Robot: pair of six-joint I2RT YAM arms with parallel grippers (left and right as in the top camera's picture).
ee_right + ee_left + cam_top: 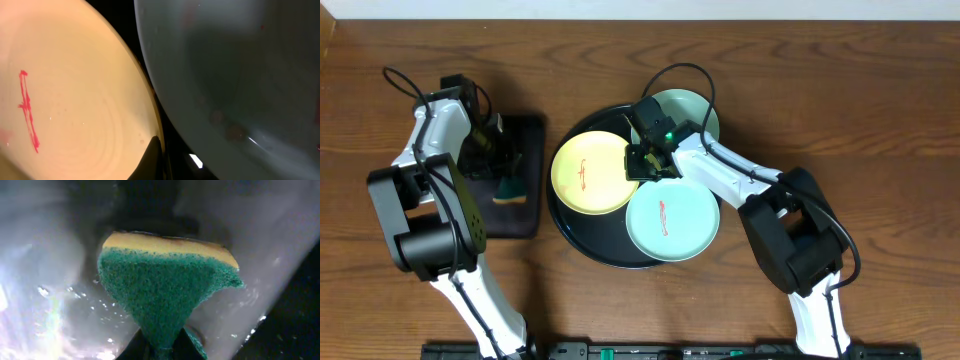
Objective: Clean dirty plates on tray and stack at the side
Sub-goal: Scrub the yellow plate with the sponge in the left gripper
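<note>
Yellow plate [588, 172], near blue plate [672, 220] and far blue plate [694, 112] sit in round black tray [585, 237] mid-desk; right claw [646, 160] at yellow plate's rim, shut; left claw [500, 165] pinches sponge [165, 295] over rectangular tray [527, 130] by left edge.

A large round black tray with a raised rim [588, 238] sits mid-way across the brown wood-grain table [880, 90]. Three small round plastic plates lie in it. The pale yellow plate [588, 172] is on the left and one light blue plate [672, 220] is at the near right. The other light blue plate [696, 110] is at the far right, reaching past the far rim. Just left of this tray lies a smaller rectangular black tray [525, 218]. Over it is a green-and-yellow scouring sponge [165, 295], pinched in the left gripper [488, 142].
</note>
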